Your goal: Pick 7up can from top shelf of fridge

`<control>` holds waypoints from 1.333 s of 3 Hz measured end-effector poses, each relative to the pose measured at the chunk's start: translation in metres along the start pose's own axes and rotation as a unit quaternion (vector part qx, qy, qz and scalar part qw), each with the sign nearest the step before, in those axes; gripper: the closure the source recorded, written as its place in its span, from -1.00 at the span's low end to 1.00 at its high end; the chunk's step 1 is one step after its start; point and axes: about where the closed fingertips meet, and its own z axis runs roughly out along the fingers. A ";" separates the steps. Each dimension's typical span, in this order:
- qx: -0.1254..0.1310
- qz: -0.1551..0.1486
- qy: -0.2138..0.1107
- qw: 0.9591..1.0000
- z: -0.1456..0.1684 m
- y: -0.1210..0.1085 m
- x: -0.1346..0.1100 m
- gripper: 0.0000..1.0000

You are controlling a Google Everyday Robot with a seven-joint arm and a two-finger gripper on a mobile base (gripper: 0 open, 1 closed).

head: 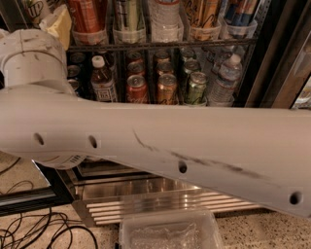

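The fridge (272, 73) stands open-fronted ahead of me with its black frame on the right. Its top shelf (160, 44) is a dark wire rack with clear plastic cup holders. The 7up can (128, 14) stands in a holder there, whitish with green print, its top cut off by the frame edge. An orange-red can (86, 14) is to its left and a clear water bottle (165, 17) to its right. My gripper (57, 23) shows as a cream-yellow tip at the top left, in front of the shelf and left of the orange-red can. My thick grey arm (160, 141) crosses the whole view.
Below the top shelf, a rack holds short soda cans (166, 87), a dark bottle (102, 80) and a water bottle (226, 78). The steel slatted base (160, 197) is at the bottom. A clear plastic tub (170, 231) and black cables (34, 228) lie on the floor.
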 end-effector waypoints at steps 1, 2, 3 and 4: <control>0.005 -0.006 0.005 1.000 -0.002 0.000 0.003 -0.66; 0.011 -0.008 0.009 1.000 -0.002 0.000 0.008 -0.56; 0.009 -0.008 0.009 1.000 0.004 0.003 0.012 -0.44; 0.005 -0.009 0.008 1.000 0.014 0.006 0.016 -0.40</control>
